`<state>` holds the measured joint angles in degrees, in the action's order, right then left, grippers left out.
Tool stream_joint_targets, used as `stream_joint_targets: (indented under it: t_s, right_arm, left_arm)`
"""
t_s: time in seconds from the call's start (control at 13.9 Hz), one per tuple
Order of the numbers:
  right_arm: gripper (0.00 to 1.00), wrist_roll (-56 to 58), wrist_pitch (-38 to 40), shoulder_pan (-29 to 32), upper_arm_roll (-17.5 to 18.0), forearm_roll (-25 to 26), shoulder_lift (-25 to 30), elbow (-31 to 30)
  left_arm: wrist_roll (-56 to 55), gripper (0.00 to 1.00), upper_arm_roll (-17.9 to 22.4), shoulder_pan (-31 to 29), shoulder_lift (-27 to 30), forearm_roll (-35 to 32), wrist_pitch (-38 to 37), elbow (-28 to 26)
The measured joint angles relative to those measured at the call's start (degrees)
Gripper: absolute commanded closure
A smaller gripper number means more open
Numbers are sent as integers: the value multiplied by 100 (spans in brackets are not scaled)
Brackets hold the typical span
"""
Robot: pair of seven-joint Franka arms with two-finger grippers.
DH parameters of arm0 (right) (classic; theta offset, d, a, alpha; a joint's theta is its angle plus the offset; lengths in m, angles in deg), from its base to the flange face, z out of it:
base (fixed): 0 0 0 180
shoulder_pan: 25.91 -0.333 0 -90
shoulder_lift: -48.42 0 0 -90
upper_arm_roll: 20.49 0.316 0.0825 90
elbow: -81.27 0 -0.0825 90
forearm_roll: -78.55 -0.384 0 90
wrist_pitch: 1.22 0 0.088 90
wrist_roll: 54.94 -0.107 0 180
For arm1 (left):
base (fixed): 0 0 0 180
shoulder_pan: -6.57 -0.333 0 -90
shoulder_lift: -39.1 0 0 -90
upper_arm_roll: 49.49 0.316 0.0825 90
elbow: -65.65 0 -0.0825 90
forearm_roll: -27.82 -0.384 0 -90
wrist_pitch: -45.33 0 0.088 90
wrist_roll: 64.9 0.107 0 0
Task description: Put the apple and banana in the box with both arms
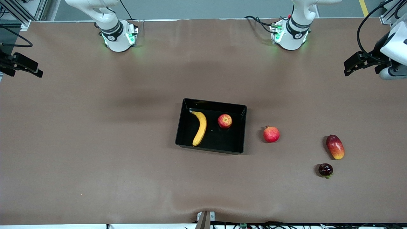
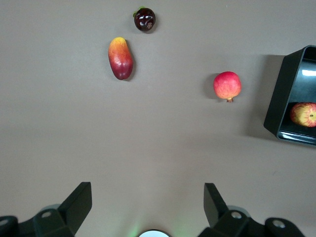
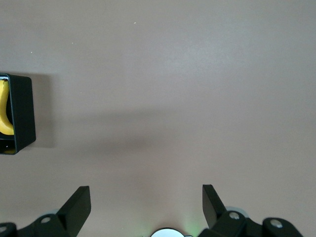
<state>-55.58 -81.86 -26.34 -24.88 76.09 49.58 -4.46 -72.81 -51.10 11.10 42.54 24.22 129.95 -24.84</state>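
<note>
Over the table (image 1: 95,143) ends — both grippers wide, empty

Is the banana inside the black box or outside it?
Inside. The banana lies on the floor of the box, beside the apple.

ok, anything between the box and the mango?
Yes: the pomegranate sits on the table between the box and the mango, apart from both. The front view shows it best; the left wrist view agrees.

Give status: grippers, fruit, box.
Left gripper open, empty, over bare table at its own end; right gripper likewise. Banana and apple lie in the box, apart. Nothing in the way.
</note>
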Motion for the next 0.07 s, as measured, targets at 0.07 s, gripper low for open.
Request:
stream_joint_targets:
  t_s: [0.07]
  right_arm:
    - [0,0,1,0,0,0,0,0]
  left_arm:
    - [0,0,0,-2,-2,0,0,0]
